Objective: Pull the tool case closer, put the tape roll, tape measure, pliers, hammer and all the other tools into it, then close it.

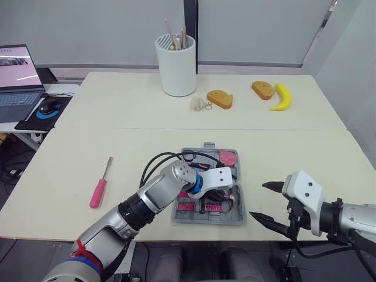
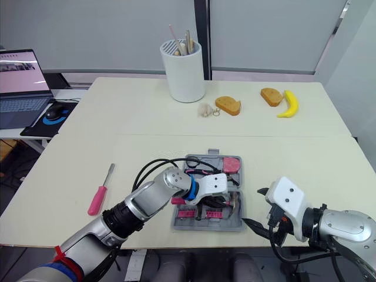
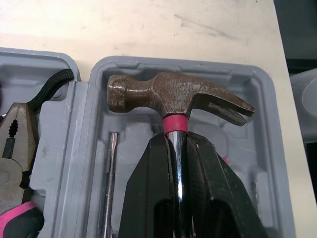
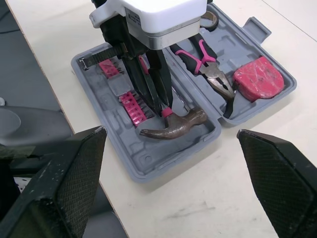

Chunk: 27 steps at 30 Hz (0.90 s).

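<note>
the grey tool case [image 1: 239,221] lies open and flat on the table [image 1: 117,147], close to the near edge and directly in front of the robot. the left gripper [image 3: 176,142] is clamped on the hammer [image 3: 173,96], its two black fingers closed around the chrome shaft just below the pink collar. the hammer head sits over the moulded recess at the right end of the case's near half; whether it rests on the plastic or hangs just above it cannot be told. a thin metal shaft [image 3: 110,183] lies in the slot just beside the gripper. two pink bit strips [image 4: 133,106] occupy the same half. in the far half, the pliers [image 4: 208,69] with black and pink grips lie in their slot, and the pink tape measure [image 4: 258,78] sits at the right end beside them. a dark ring, apparently the tape roll [image 4: 210,19], shows partly behind the left wrist housing. the right gripper [image 1: 258,200] hangs just beside the case's right side at the table edge, fingers spread wide, holding nothing and touching nothing. a pink-handled screwdriver [image 1: 100,185] lies on the table well apart from the case, to its left. at the far side stand a white cup [image 1: 176,64] of sticks and a banana [image 1: 283,97].
</note>
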Available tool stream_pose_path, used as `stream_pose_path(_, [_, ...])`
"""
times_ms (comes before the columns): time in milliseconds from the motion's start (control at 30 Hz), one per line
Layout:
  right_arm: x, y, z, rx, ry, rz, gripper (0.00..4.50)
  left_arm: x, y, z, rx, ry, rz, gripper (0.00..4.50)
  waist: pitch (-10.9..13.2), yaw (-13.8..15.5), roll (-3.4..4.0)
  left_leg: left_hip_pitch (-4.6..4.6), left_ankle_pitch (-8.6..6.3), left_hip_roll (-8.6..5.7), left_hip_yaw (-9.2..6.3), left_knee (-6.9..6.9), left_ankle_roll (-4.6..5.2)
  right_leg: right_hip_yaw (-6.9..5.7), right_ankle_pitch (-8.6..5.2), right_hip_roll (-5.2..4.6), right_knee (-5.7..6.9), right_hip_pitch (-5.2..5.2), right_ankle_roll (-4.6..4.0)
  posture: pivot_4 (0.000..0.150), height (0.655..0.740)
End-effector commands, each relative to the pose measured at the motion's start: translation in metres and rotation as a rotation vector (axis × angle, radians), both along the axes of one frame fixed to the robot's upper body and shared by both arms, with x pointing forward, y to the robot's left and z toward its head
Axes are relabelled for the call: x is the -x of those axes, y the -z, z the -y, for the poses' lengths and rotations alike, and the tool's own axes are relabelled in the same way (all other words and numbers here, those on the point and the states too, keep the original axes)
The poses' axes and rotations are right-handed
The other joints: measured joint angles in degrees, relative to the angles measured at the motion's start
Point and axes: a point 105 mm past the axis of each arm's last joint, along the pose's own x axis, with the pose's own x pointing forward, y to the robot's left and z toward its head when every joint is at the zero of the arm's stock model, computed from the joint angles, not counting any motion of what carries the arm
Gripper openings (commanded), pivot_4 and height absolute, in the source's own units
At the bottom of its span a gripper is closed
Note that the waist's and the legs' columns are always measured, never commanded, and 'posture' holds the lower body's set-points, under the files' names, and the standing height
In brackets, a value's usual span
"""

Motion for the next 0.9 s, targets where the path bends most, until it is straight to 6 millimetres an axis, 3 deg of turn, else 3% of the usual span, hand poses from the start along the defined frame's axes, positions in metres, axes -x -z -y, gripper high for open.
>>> stream_pose_path(33, [0.005, -0.009, -0.01, -0.009, -0.036, 0.051, 4.5, -0.005, -0.006, 0.006, 0.011, 0.011, 0.046, 0.08, 0.0, 0.0, 0.0, 0.0, 0.0, 0.0, -0.01, 0.0, 0.0, -0.01, 0.0, 0.0, 0.0, 0.0, 0.0, 0.15, 0.74])
stream_pose_path(900, [0.005, 0.001, -0.007, 0.034, -0.031, 0.041, 4.5, -0.019, 0.0, 0.013, -0.088, -0.016, 0.096, 0.08, -0.02, -0.02, 0.01, 0.04, 0.0, -0.02, 0.0, 0.04, 0.0, -0.04, 0.01, 0.0, 0.0, 0.06, 0.04, 0.15, 0.74])
